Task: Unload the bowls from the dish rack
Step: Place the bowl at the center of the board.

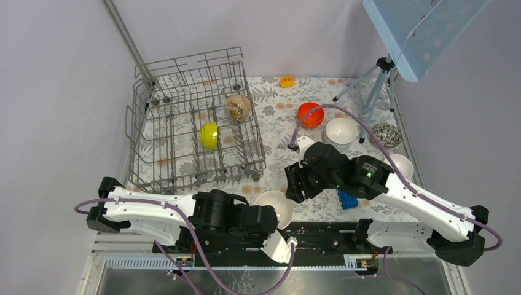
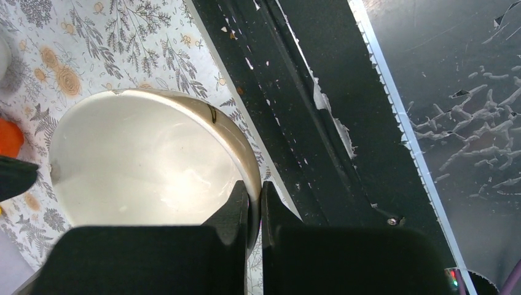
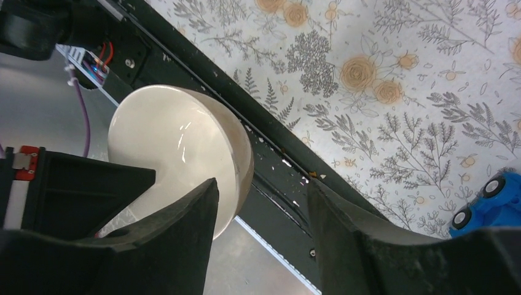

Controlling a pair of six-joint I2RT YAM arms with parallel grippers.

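The grey wire dish rack (image 1: 147,132) stands at the back left. It holds a yellow-green bowl (image 1: 209,135) and a beige patterned bowl (image 1: 238,107). My left gripper (image 1: 276,216) is shut on the near rim of a cream-white bowl (image 1: 273,200), high over the table's front edge. In the left wrist view its fingers (image 2: 236,206) pinch the rim of that bowl (image 2: 147,166). My right gripper (image 1: 293,184) is open and empty just right of the bowl. In the right wrist view the bowl (image 3: 178,141) shows beyond the right gripper (image 3: 263,184).
On the floral mat to the right stand an orange-red bowl (image 1: 311,114), a white bowl (image 1: 341,131), a dark mottled bowl (image 1: 387,134) and a white bowl (image 1: 402,163) partly behind the right arm. A blue toy car (image 1: 348,200) lies under that arm. A tripod (image 1: 376,86) stands at the back right.
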